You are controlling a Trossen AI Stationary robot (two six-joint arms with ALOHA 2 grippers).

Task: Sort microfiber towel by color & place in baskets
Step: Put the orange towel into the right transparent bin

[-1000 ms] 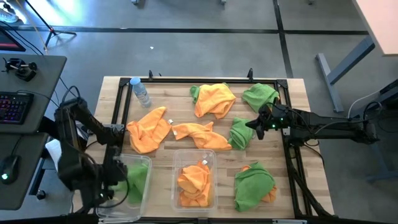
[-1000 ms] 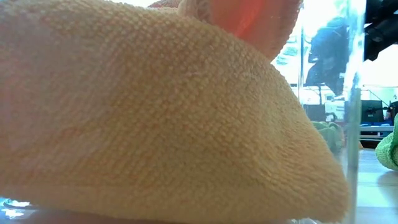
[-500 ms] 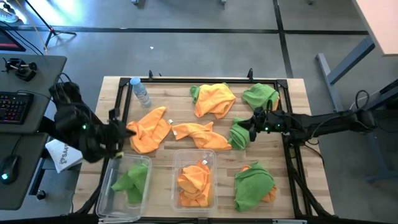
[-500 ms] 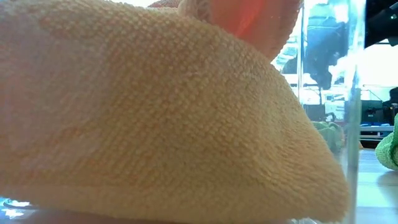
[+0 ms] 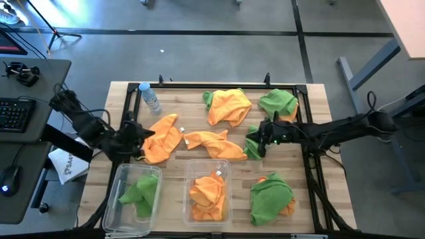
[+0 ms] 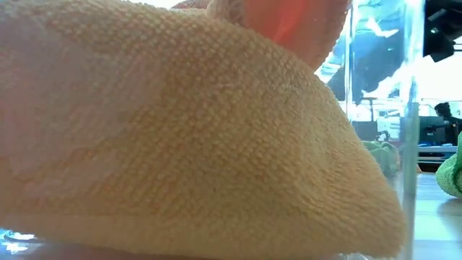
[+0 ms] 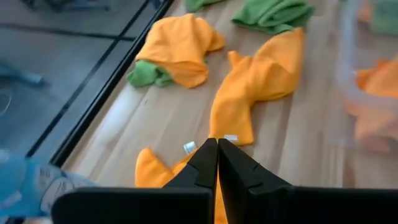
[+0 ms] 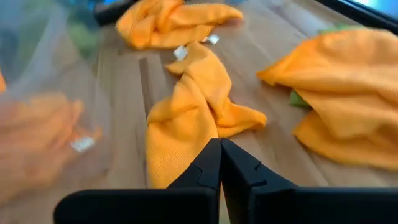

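Your left gripper (image 5: 141,138), fingers clenched and empty, sits at the orange towel (image 5: 159,139) left of centre, your right gripper (image 5: 260,141) clenched by the green towel (image 5: 254,147): light, floppy cloths, so pinch a raised fold.

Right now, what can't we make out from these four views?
- Low view: an orange towel in the middle basket fills the picture; the table behind is hidden.
- High view: whether the shut left gripper pinches the orange towel beside it; too small.
- Right wrist view: the basket is blurred.
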